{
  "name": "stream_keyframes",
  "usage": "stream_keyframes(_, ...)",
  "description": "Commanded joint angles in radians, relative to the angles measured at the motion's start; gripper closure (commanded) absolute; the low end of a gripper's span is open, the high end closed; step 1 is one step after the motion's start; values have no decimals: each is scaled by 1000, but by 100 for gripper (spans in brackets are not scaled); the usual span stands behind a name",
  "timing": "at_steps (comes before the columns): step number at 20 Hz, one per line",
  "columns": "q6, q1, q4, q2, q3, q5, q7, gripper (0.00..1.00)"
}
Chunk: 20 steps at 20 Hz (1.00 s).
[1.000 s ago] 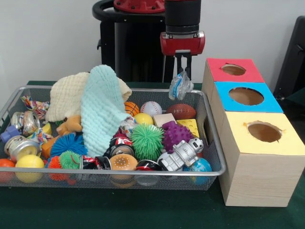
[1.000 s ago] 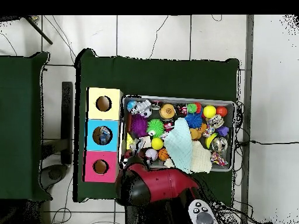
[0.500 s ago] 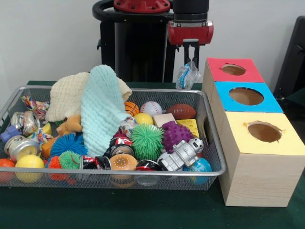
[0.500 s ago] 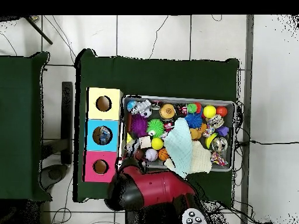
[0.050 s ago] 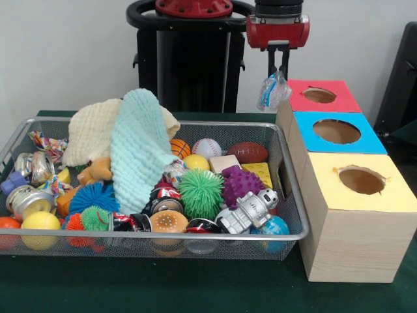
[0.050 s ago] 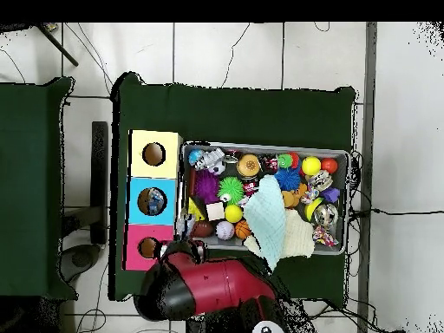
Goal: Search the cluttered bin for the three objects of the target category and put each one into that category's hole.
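Robot arm (image 6: 204, 290): glossy red shell with black sections; seen from above, a rounded red bulk with a black end. Wrist: black cylinder over a red block with rounded corners and a dark underside. Gripper (image 5: 278, 70): two thin black fingers (image 5: 272, 63) under the red block. Pedestal (image 5: 189, 59): black upright column topped by a black ring with a red cap.

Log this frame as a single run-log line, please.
gripper: shut on crumpled wrapper | position: raised beside red box, past bin | hole: not yet reached
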Motion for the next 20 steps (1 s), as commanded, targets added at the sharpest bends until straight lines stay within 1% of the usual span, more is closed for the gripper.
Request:
stream_keyframes(1, 106, 21, -7, -10, 3, 59, 129, 100)
stream_keyframes(20, 79, 90, -36, 29, -44, 83, 143, 100)
